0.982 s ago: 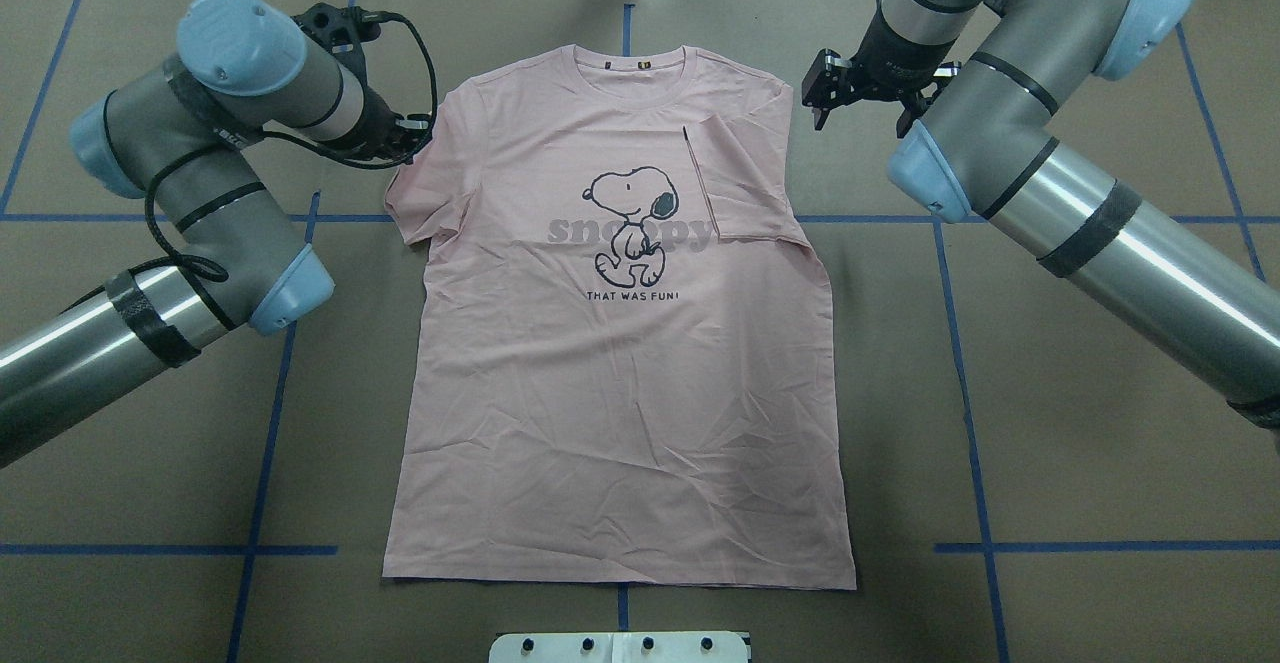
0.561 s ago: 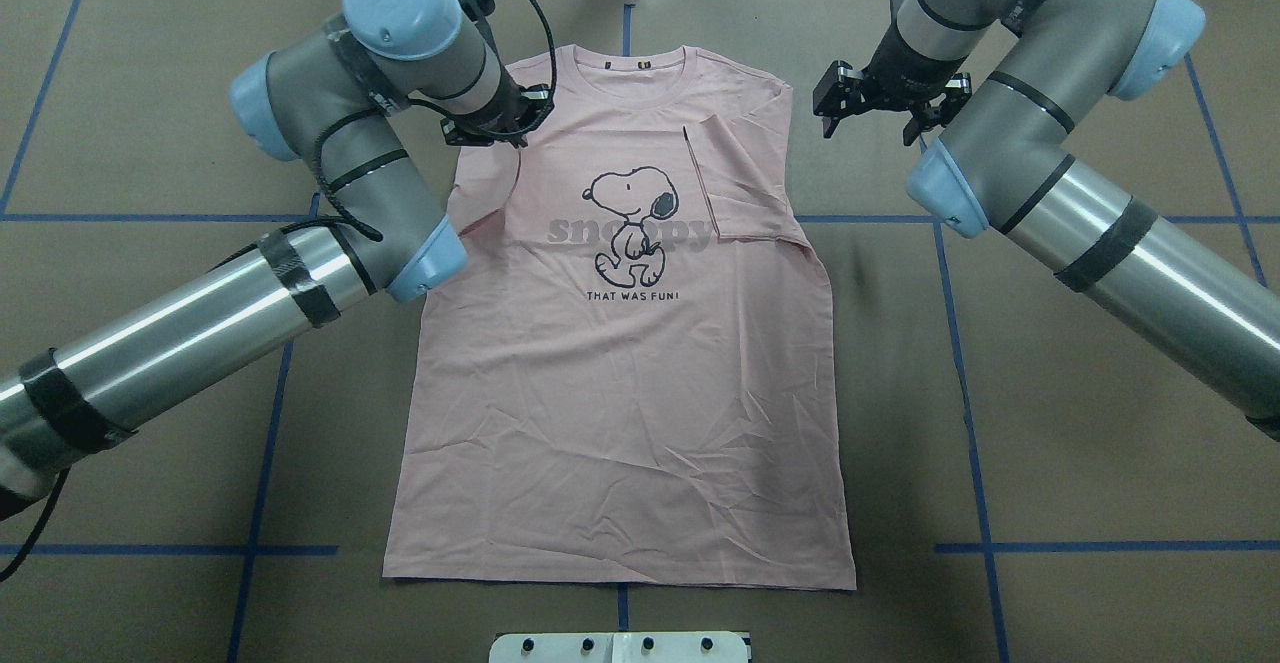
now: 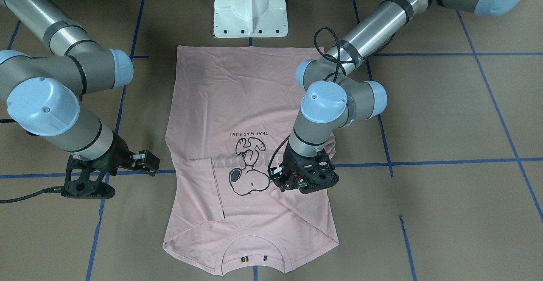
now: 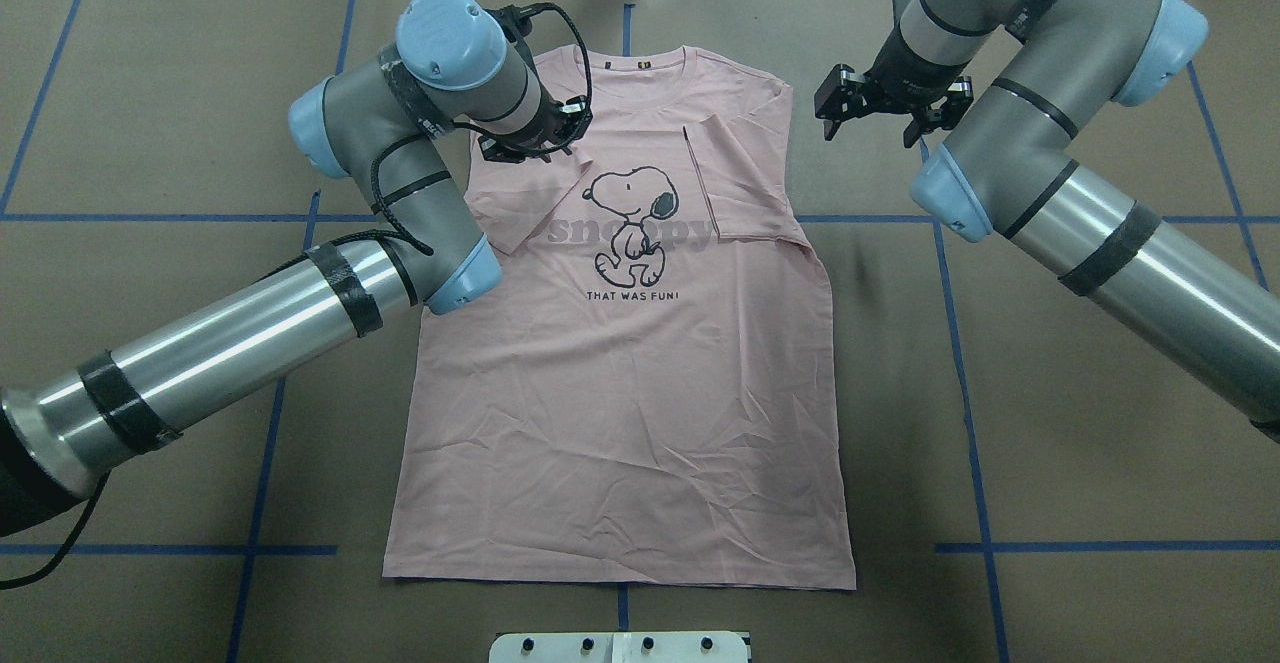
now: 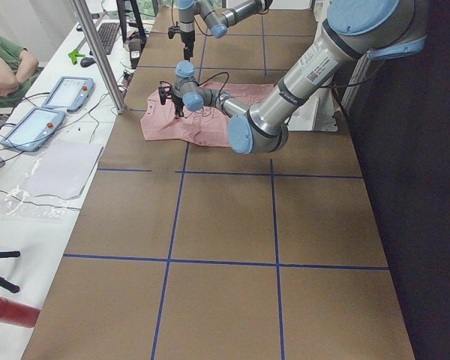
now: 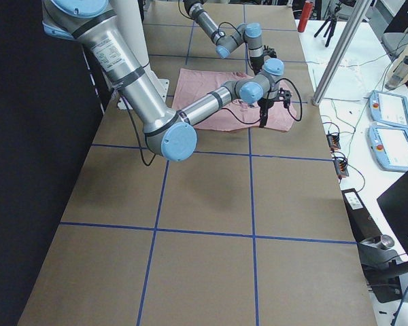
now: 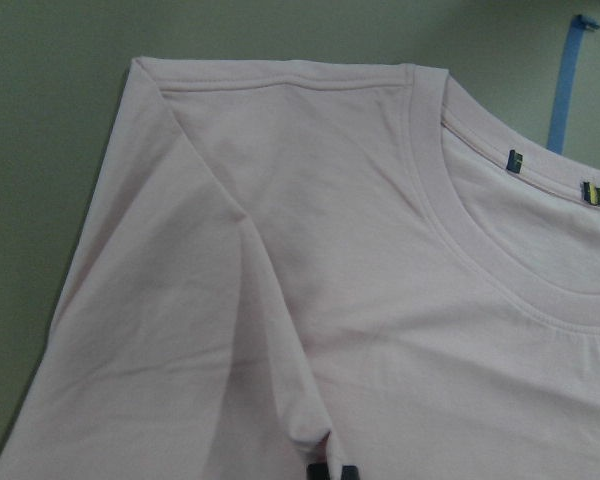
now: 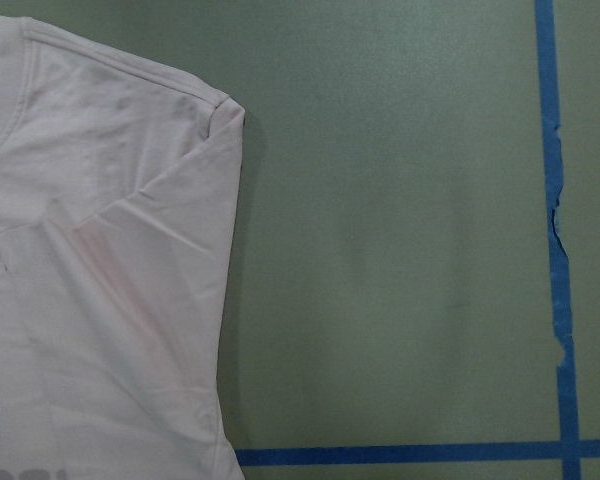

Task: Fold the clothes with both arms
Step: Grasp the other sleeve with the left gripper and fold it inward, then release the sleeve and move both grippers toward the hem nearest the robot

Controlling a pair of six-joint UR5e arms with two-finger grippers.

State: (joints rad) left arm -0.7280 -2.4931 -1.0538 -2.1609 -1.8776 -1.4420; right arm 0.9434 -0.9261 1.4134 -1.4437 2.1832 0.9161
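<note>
The pink Snoopy T-shirt (image 4: 620, 393) lies flat and front up on the brown table, collar at the far end. Its sleeve on my right side is folded in over the chest (image 4: 745, 178). My left gripper (image 4: 530, 143) is over the shirt's upper chest, just opening to release the other sleeve, whose fabric is pulled inward in a slanted fold (image 4: 520, 218). The left wrist view shows the fingertips (image 7: 330, 470) at the pink cloth below the collar (image 7: 500, 260). My right gripper (image 4: 868, 131) is open and empty, over bare table just beside the shirt's shoulder (image 8: 215, 115). Both grippers show in the front-facing view, left (image 3: 303, 181) and right (image 3: 116, 179).
The white pedestal base (image 3: 250, 9) stands at the shirt's hem end. Blue tape lines (image 4: 960, 383) cross the table. Beyond the far edge are a metal post (image 5: 97, 56), tablets (image 5: 30, 124) and a seated person (image 5: 4, 64).
My left arm has swung to the right, carrying the sleeve from the shirt's outer edge in over the chest. My right gripper has shifted only slightly.
</note>
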